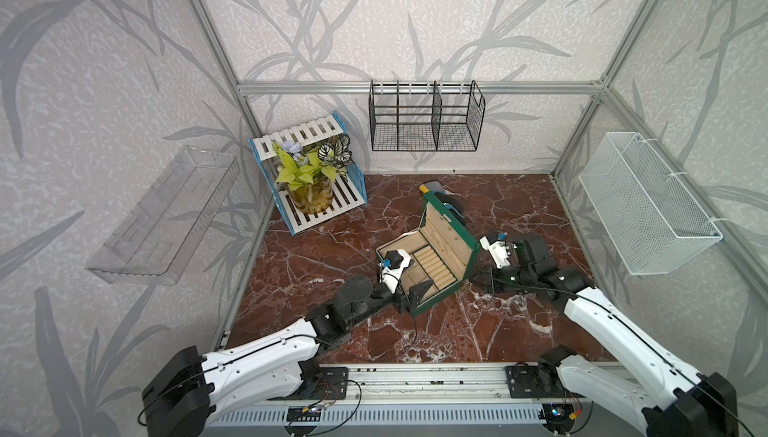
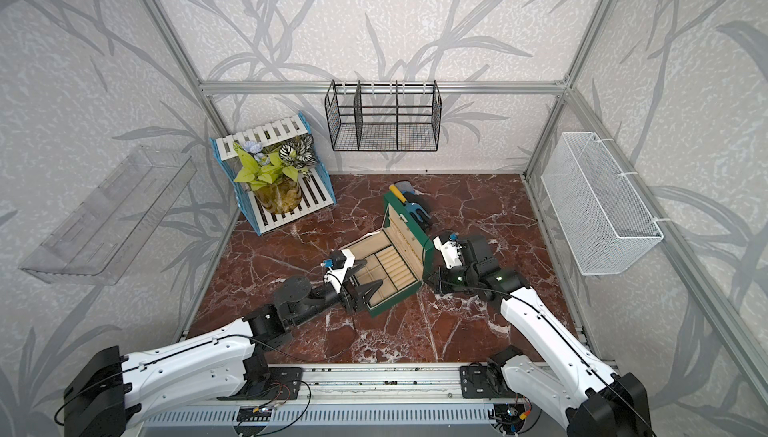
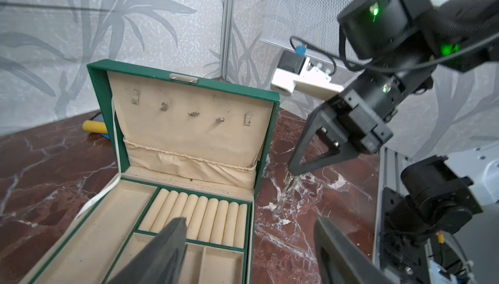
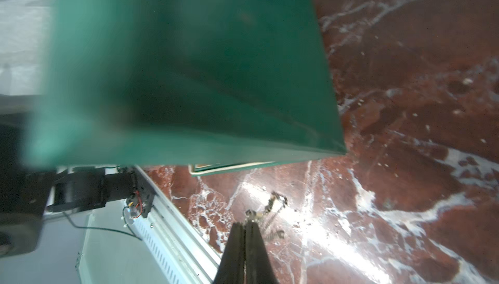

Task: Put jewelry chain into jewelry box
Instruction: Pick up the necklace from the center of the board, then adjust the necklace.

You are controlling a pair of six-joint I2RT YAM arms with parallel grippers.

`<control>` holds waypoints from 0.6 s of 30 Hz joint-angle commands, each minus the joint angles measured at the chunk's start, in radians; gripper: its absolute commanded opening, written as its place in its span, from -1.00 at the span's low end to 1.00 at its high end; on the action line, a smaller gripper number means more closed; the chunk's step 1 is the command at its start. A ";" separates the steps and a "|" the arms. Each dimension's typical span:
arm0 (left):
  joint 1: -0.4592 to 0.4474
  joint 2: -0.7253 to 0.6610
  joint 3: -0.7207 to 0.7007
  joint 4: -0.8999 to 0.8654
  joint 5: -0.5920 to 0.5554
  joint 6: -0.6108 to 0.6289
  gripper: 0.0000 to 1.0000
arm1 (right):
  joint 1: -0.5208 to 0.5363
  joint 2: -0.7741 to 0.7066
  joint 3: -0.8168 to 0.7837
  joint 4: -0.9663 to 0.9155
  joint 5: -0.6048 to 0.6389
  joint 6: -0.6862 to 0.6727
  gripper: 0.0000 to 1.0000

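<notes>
The jewelry box (image 1: 436, 302) (image 2: 390, 304) stands open mid-table, a dark green case with cream lining, ring rolls and small compartments; its lid (image 3: 189, 134) is upright with hooks. My left gripper (image 1: 417, 277) (image 2: 368, 276) (image 3: 251, 219) hovers open over the box's near left side, nothing between its fingers. To the right of the box, low over the marble, my right gripper (image 1: 472, 280) (image 2: 433, 284) (image 3: 294, 170) (image 4: 245, 223) is shut on the jewelry chain (image 3: 286, 190) (image 4: 274, 204). The thin pale strand hangs from the tips above the table. The green box side (image 4: 189, 66) fills the upper left of the right wrist view.
A yellow-handled tool (image 1: 428, 189) and a blue object lie behind the lid. A slatted rack with a potted plant (image 1: 307, 189) is back left. A black wire basket (image 1: 424, 117), white mesh basket (image 1: 648, 206) and clear tray (image 1: 162, 214) hang on the walls.
</notes>
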 commanded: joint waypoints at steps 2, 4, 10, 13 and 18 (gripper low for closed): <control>0.004 0.038 0.044 0.010 0.063 0.092 0.34 | 0.003 0.001 0.075 0.024 -0.174 -0.052 -1.00; 0.003 0.063 0.053 0.019 0.082 0.132 0.25 | 0.002 0.008 0.097 0.029 -0.217 -0.052 -1.00; 0.001 0.145 0.098 0.037 0.110 0.199 0.02 | 0.002 0.026 0.144 0.044 -0.301 -0.045 -1.00; 0.001 0.177 0.097 0.095 0.110 0.207 -0.03 | 0.003 0.029 0.157 0.058 -0.328 -0.032 -1.00; -0.005 0.249 0.148 0.108 0.140 0.228 -0.17 | 0.004 0.023 0.163 0.090 -0.352 -0.007 -1.00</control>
